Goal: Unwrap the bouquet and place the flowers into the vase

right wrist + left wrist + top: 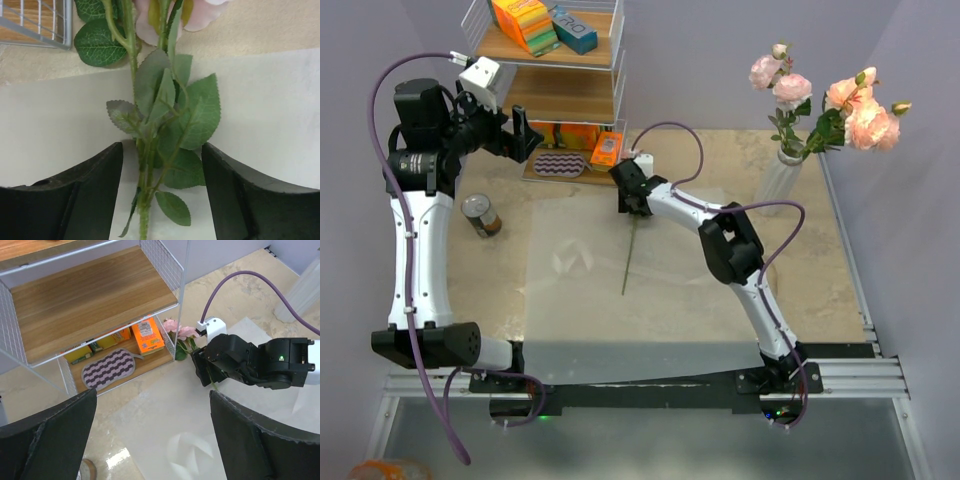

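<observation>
Green stem [144,215]: lies flat on the paper [570,290] on the tabletop [720,150], straight below the right end effector [162,150] and between its fingers. Its pink heads [186,331] lie ahead of the fingertips, and its bare tail runs back under the wrist.
Right end effector: open, straddling the stem with a gap on each side; only the leaves [192,112] come near a finger.
Left end effector [152,405]: spread wide, empty, raised well off to the left by the shelf [545,95].
Handling: probably light, thin and springy. The leaves and petals look soft and crushable, and the stem may roll on the smooth paper.
Hold: the bare stem just behind the leaf cluster, not the foliage.
Vase [778,182]: well to the right of the right end effector, with other flowers [855,115] in it.
</observation>
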You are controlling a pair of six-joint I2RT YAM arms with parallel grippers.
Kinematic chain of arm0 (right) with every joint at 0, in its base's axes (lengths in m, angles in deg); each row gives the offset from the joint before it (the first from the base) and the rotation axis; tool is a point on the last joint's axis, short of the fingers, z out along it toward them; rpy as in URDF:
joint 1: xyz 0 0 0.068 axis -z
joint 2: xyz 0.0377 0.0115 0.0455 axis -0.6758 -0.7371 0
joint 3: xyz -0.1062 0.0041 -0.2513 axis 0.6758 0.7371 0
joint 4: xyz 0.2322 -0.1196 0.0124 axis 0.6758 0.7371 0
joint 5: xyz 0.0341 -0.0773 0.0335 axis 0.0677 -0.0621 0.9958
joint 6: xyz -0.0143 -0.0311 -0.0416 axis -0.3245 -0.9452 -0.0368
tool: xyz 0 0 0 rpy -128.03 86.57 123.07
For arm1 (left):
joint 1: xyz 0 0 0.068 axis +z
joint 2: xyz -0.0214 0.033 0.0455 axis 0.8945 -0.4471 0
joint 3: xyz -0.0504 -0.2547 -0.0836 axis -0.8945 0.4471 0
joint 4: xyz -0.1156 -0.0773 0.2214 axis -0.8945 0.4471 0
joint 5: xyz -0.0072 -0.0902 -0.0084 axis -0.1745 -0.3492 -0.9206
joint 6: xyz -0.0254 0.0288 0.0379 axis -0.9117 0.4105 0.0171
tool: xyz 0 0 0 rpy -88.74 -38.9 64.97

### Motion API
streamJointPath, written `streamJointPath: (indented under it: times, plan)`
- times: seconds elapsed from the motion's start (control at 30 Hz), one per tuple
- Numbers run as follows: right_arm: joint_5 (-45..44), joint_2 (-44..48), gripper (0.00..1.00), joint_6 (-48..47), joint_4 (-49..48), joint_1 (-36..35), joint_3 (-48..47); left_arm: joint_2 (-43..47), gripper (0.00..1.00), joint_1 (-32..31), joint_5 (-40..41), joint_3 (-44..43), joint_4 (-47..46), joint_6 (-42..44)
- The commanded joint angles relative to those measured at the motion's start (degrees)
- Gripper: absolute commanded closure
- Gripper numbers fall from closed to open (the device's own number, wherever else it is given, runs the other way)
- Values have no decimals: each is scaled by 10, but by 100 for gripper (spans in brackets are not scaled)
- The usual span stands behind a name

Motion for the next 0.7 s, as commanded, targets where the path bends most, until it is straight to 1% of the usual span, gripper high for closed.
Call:
streamJointPath:
  times: [0.0,0.03,0.07,0.17,0.2,0.27,0.3,0.4,0.43,0.47,0.5,0.67]
  plan:
    - [10,-13,36,27,10,-6,-31,13,1,5,2,1,-10,8]
    - [12,-16,38,28,11,-6,-34,13,1,5,1,1,-11,8]
    - [13,-21,45,33,12,-6,-35,13,1,5,2,1,-11,9]
    - [14,-20,55,41,10,-5,-29,13,1,5,4,2,-10,12]
    - [11,-17,60,42,8,-5,-25,13,1,5,6,3,-9,12]
    - [6,-2,67,46,-3,-4,-4,13,1,5,8,5,-9,15]
    - [0,1,73,47,-6,-4,3,13,1,5,8,4,-9,15]
    - [-8,22,84,56,-15,4,27,14,1,5,7,1,-9,14]
    - [-10,29,93,58,-23,5,40,14,1,5,5,1,-9,13]
    - [-12,34,98,65,-28,7,47,15,1,5,4,1,-8,13]
    - [-19,50,100,68,-36,11,62,15,1,5,3,1,-9,13]
    - [-54,113,100,70,-64,13,104,18,1,5,2,0,-5,15]
